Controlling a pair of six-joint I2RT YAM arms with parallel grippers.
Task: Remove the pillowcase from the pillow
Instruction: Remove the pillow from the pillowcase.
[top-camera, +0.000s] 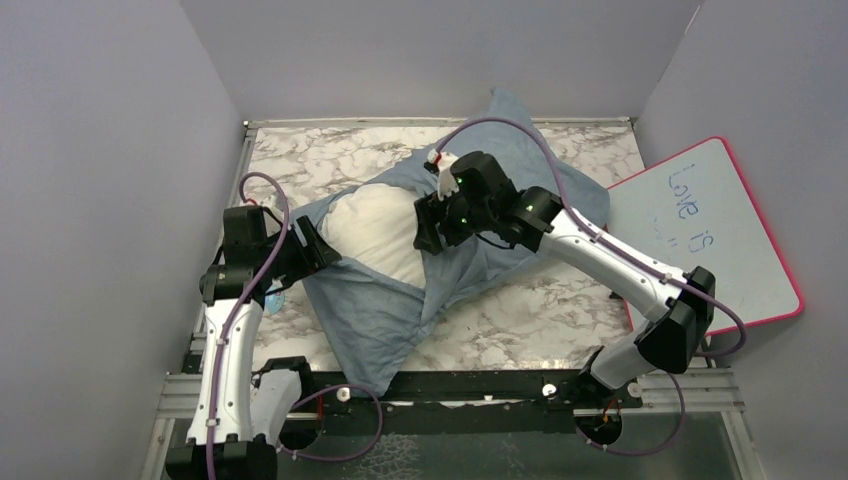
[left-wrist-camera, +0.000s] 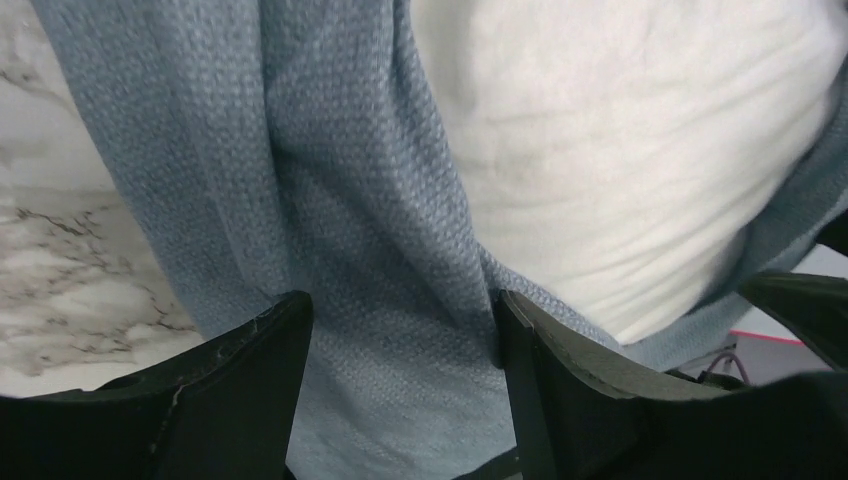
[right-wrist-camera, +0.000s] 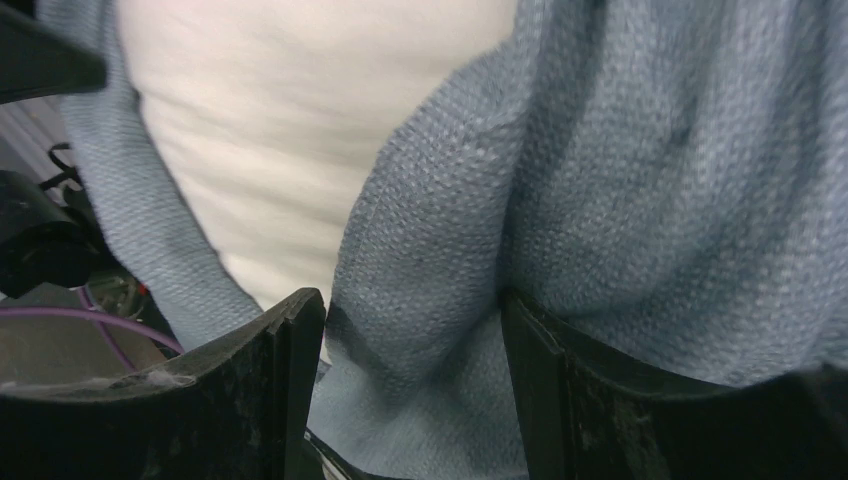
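The grey-blue pillowcase (top-camera: 545, 195) lies slantwise on the marble table, its mouth open toward the left. The white pillow (top-camera: 375, 232) bulges out of that mouth. My left gripper (top-camera: 320, 250) is at the mouth's left edge; in the left wrist view its jaws stand apart (left-wrist-camera: 400, 325) with a fold of pillowcase (left-wrist-camera: 330, 180) between them and the pillow (left-wrist-camera: 620, 150) just beyond. My right gripper (top-camera: 430, 228) is on top at the mouth's right edge; its jaws (right-wrist-camera: 410, 315) also stand apart astride a bunched fold of pillowcase (right-wrist-camera: 600, 170), with the pillow (right-wrist-camera: 290, 120) to the left.
A pink-rimmed whiteboard (top-camera: 712, 232) with writing leans at the right wall. Grey walls close in the table (top-camera: 530, 320) on the left, back and right. A loose flap of pillowcase (top-camera: 375, 335) reaches toward the near rail between the arm bases.
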